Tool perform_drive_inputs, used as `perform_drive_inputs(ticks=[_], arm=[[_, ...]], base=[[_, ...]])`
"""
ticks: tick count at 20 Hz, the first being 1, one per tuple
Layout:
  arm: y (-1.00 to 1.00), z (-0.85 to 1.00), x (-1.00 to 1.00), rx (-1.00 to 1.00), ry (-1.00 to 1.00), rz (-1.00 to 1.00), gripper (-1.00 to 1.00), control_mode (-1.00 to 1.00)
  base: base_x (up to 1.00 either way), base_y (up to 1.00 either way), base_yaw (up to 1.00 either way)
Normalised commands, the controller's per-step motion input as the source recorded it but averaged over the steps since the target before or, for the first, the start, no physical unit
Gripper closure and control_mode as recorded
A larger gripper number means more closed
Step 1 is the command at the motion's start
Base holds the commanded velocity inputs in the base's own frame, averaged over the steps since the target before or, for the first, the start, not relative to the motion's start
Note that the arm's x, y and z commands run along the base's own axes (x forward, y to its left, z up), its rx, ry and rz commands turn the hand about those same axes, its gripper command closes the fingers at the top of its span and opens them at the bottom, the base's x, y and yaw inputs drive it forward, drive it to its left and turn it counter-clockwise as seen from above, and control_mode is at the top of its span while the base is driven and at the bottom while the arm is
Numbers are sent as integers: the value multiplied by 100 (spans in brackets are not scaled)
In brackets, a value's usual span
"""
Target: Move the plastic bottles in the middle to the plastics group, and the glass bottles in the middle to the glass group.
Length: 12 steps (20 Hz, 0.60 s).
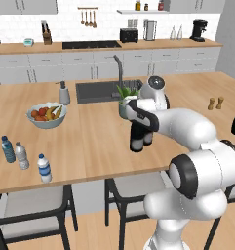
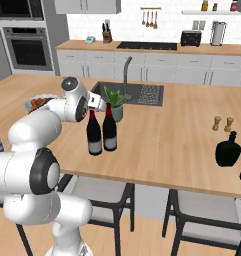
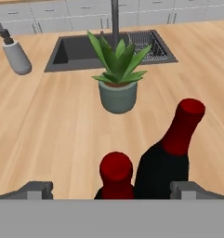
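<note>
Two tall dark wine bottles with red foil tops (image 2: 94,133) (image 2: 110,128) stand side by side near the counter's front edge, just in front of a potted plant. My gripper (image 3: 113,189) hangs open right above them. In the hand view the nearer bottle's red top (image 3: 116,173) sits between the fingertips (image 3: 37,189), and the other bottle (image 3: 177,153) stands to the right. At the counter's left end a small clear water bottle with a blue cap and blue band (image 1: 44,168) stands beside a blue-tinted bottle (image 1: 8,149) and a clear greyish one (image 1: 22,156).
The potted plant (image 3: 117,88) stands between the wine bottles and the sink (image 1: 100,91). A fruit bowl (image 1: 47,115) and soap dispenser (image 1: 64,93) are to the left. A squat dark bottle (image 2: 228,150) and two shakers (image 2: 222,123) stand at the right. Chairs line the front edge.
</note>
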Motion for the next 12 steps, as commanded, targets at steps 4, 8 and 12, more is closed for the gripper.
perform_drive_inputs(ticks=[4,8,12], arm=[[0,-3,14,0,4,0,-100,-100],[0,-2,19,0,1,0,-100,-100],[0,-10,8,0,0,0,-100,-100]], base=[[0,0,0],[0,0,0],[0,0,0]])
